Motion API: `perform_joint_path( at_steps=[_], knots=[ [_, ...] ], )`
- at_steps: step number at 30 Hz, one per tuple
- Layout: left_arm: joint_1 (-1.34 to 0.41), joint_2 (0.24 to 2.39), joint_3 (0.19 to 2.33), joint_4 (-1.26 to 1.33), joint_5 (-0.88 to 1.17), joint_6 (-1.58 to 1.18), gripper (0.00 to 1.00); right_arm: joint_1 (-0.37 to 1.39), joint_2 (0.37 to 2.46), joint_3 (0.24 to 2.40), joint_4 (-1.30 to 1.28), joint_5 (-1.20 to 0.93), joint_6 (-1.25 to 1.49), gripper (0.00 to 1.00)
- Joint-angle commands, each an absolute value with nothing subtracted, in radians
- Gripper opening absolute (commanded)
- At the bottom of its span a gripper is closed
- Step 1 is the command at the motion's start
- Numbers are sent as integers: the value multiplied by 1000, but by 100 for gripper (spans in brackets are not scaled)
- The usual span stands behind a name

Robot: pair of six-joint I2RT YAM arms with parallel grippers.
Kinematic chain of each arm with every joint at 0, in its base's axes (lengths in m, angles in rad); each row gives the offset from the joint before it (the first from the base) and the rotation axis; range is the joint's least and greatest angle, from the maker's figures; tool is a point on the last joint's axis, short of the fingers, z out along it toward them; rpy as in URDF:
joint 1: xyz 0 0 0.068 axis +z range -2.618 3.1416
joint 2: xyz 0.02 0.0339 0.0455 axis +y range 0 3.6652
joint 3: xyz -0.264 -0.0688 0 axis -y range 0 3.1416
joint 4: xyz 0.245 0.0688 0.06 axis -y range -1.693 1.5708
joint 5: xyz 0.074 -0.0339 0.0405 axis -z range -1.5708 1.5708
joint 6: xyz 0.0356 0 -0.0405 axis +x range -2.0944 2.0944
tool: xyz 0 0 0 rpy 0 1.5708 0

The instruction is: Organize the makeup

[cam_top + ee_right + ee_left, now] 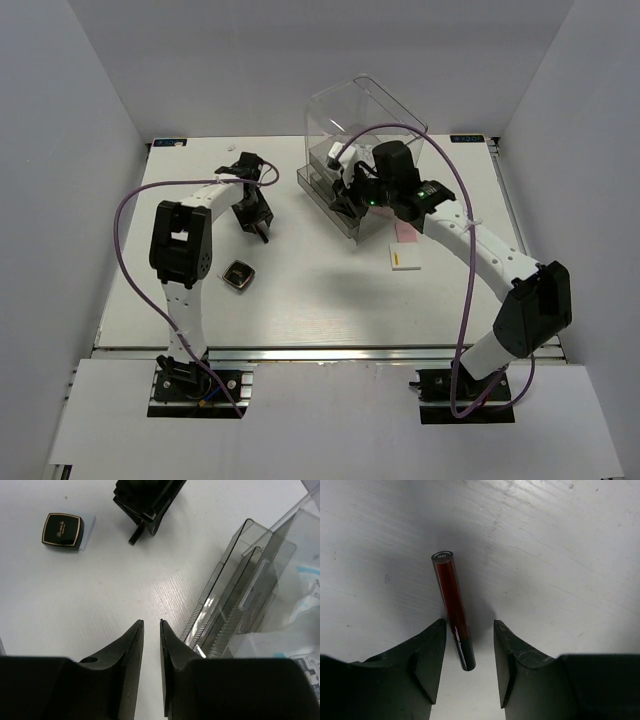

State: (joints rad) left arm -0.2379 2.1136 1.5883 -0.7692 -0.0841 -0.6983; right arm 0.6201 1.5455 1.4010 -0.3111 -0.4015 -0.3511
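A thin black-and-red pencil [451, 592] lies on the white table, its black end between the fingers of my left gripper [469, 624], which is open around it; the left finger sits close beside it. From above, that gripper [257, 218] hangs left of centre. The black square compact [240, 275] [62, 529] rests nearer the front. My right gripper [151, 622] is shut with only a narrow slit, nothing in it, beside the clear drawer case [362, 130] [240, 595]. A white blue-printed packet [307, 597] shows inside the case. A pink square [406, 232] and a white flat box [403, 258] lie to its right.
A small white bit lies at the back left near the left arm's elbow. The left gripper [145, 502] shows at the top of the right wrist view. White walls close in the table [310, 310] on three sides.
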Motion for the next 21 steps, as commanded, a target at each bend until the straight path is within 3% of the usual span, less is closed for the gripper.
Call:
perform_joint_path(
  at_steps=[1, 11, 14, 15, 18, 20, 21],
  knots=[
    [-236, 2129, 1635, -839, -132, -672, 52, 600, 1496, 1381, -253, -448, -310, 25],
    [-238, 2122, 1602, -806, -48, -661, 0, 511, 1434, 1352, -193, -505, -233, 28],
    [-239, 2036, 1566, -683, 108, -724, 0, 471, 1350, 1283, -36, -514, -212, 68],
    [-242, 1975, 1551, -636, 148, -750, 0, 459, 1275, 1194, 38, -508, -210, 89],
    [-261, 1884, 1468, -412, 280, -883, 0, 453, 1157, 1030, 280, -442, -212, 90],
    [-278, 1845, 1444, -283, 316, -978, 0, 453, 1149, 1028, 284, -448, -207, 86],
    [-281, 1838, 1428, -244, 345, -1006, 0, 443, 1163, 1041, 237, -446, -189, 71]
  ],
)
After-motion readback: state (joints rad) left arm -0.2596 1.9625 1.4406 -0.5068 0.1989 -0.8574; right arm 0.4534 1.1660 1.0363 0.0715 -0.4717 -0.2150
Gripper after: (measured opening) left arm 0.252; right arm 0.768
